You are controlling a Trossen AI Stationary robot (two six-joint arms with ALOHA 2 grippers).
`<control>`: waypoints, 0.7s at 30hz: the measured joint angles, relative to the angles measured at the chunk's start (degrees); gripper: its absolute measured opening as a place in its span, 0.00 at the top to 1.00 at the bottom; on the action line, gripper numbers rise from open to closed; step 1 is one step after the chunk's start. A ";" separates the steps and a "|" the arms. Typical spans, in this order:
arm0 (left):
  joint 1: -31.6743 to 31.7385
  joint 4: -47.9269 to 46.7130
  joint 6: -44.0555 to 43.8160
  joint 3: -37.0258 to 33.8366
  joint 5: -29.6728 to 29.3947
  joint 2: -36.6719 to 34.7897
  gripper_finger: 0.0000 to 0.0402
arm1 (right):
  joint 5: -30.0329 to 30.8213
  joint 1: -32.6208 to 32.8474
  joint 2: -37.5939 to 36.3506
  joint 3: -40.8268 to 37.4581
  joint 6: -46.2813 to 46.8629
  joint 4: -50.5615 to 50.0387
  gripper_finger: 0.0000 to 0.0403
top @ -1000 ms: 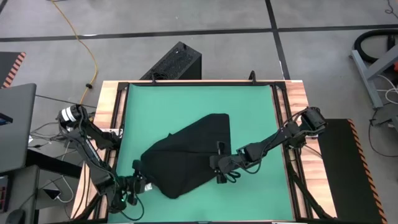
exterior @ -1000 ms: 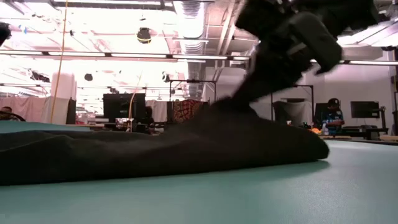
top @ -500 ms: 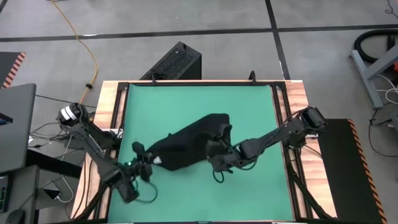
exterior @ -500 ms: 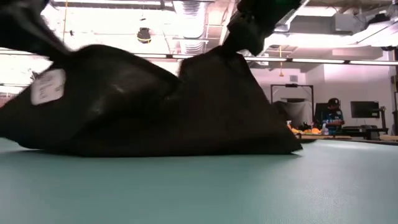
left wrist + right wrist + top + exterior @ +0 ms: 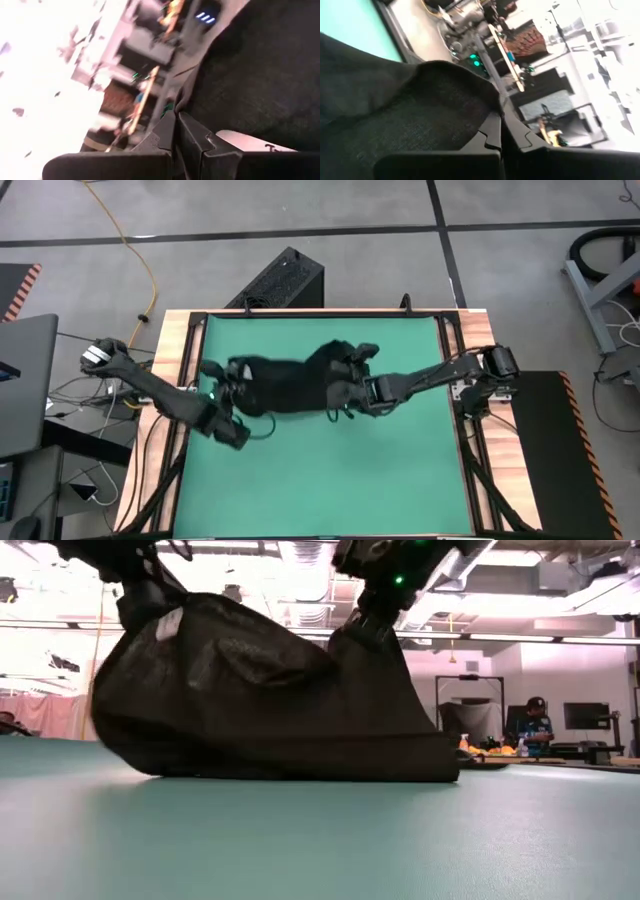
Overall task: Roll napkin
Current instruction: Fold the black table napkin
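The napkin (image 5: 290, 385), a plain black cloth, is held up between my two grippers over the middle of the green mat (image 5: 320, 470). In the low view it hangs like a tent (image 5: 270, 700), its lower fold resting on the mat. A small white tag (image 5: 168, 625) shows near its upper left corner. My left gripper (image 5: 222, 372) is shut at the napkin's left end. At the right end, my right gripper (image 5: 345, 385) is shut too. Both point about level. My left gripper pinches the napkin's raised edge (image 5: 187, 97) between its two fingers, right beside the white tag (image 5: 250, 142). The fingers come in about level from the table's left. The cloth hangs below them, its bottom fold (image 5: 200, 765) on the mat. My right gripper pinches the napkin's raised edge (image 5: 492, 107) at its other end between its two fingers, about level from the table's right. The cloth slopes down from the hold (image 5: 365, 630) and its lower edge (image 5: 400, 772) lies on the mat.
A rigid black box with vent slots (image 5: 285, 280) lies on the floor beyond the far edge. A laptop (image 5: 25, 380) sits left of the table. Wooden rails (image 5: 480, 470) border the mat. Bare mat lies near and far of the napkin. A person (image 5: 537, 725) stands far behind.
Both grippers have risen and gone toward the table's far edge, tipping from pointing down to about level. The napkin's near edge has been lifted off the mat and carried over toward the far side, so the flat sheet now hangs bunched between them, its lower part still on the mat.
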 joint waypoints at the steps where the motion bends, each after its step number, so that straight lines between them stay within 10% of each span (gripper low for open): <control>1: 1.49 0.07 1.30 0.00 -0.76 -1.49 1.00 | 0.00 -1.08 0.00 0.00 -2.73 2.43 0.97; 13: 9.44 13.56 36.71 0.02 0.83 -16.46 1.00 | -2.61 -11.60 -0.06 0.00 -49.22 52.98 0.97; 21: 9.44 37.87 65.01 0.06 12.79 -22.42 1.00 | -4.55 -8.01 -5.96 0.00 -52.85 60.18 0.97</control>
